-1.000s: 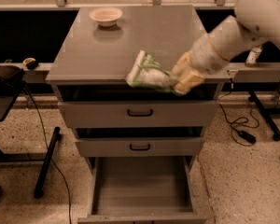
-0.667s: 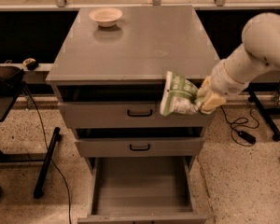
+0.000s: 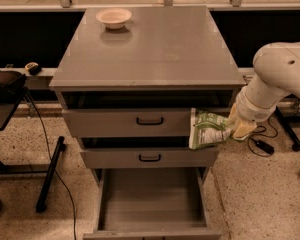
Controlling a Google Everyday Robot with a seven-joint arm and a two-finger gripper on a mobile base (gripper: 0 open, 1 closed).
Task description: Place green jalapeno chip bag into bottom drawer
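Note:
The green jalapeno chip bag (image 3: 207,129) is light green and white and hangs in the air in front of the cabinet's right side, level with the upper drawer fronts. My gripper (image 3: 235,128) is shut on the bag's right end, with the white arm reaching in from the right. The bottom drawer (image 3: 151,201) is pulled out below, showing a plain grey tray interior with nothing in it. The bag is above and to the right of the drawer's opening.
Two grey drawers with black handles (image 3: 150,121) sit above the open drawer. A pale round bowl (image 3: 113,18) stands at the back left of the cabinet top (image 3: 160,49). A black stand and cable (image 3: 50,169) are on the floor at left; cables lie at right.
My gripper has carried the chip bag down and to the right, from the cabinet's top front edge to beside the upper drawer fronts.

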